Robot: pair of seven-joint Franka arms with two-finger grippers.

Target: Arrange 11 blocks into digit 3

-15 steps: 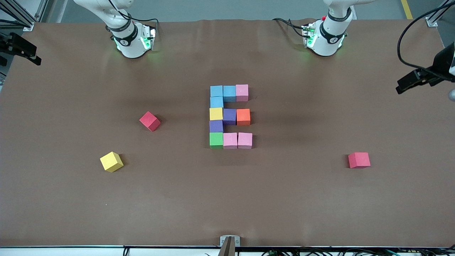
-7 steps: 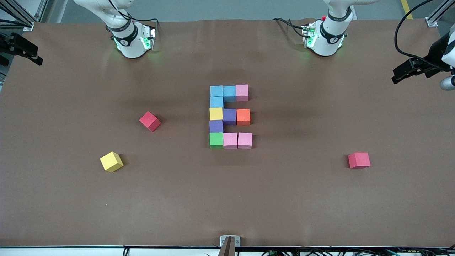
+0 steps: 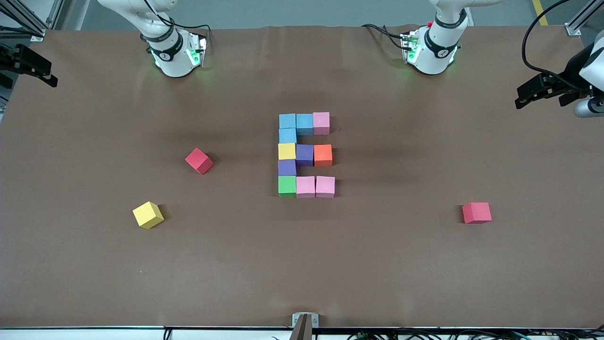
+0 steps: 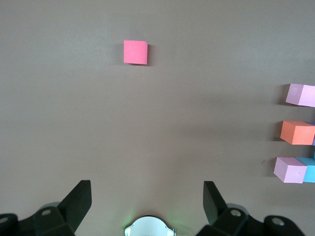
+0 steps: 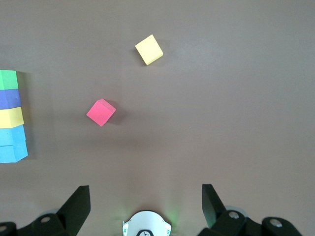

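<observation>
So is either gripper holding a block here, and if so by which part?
Nothing is held. The left gripper and right gripper both stand open and empty above bare table.

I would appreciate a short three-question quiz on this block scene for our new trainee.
1. True or false: the left gripper and the right gripper are both open and hold nothing.
2. How many cubes lie apart from the block figure on the table? A) one B) three C) five
3. Fill in: the block between the yellow block and the orange block in the figure's middle row is ____.

Key:
1. True.
2. B: the loose yellow cube, the tilted red cube and the other red cube.
3. Purple: the purple block.
</observation>
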